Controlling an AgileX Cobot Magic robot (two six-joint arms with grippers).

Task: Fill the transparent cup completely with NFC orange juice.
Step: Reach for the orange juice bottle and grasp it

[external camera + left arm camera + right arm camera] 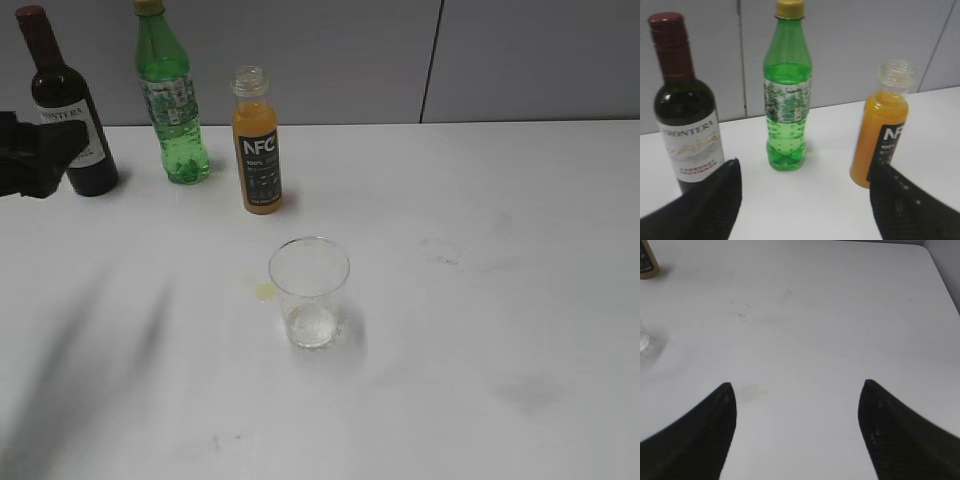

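Observation:
The transparent cup (309, 292) stands upright and looks empty at the table's middle. Only its edge shows at the left of the right wrist view (642, 339). The NFC bottle (257, 140) stands behind it, uncapped and nearly full of orange juice. It is also at the right of the left wrist view (882, 130). My left gripper (805, 187) is open and empty, well above the table in front of the bottles. In the exterior view it is a dark shape at the left edge (38, 155). My right gripper (796, 397) is open and empty over bare table, to the right of the cup.
A dark wine bottle (65, 110) and a green soda bottle (172, 100) stand left of the NFC bottle along the back wall. A small yellow drop (265, 291) lies left of the cup. The white table (480, 300) has faint smudges on the right.

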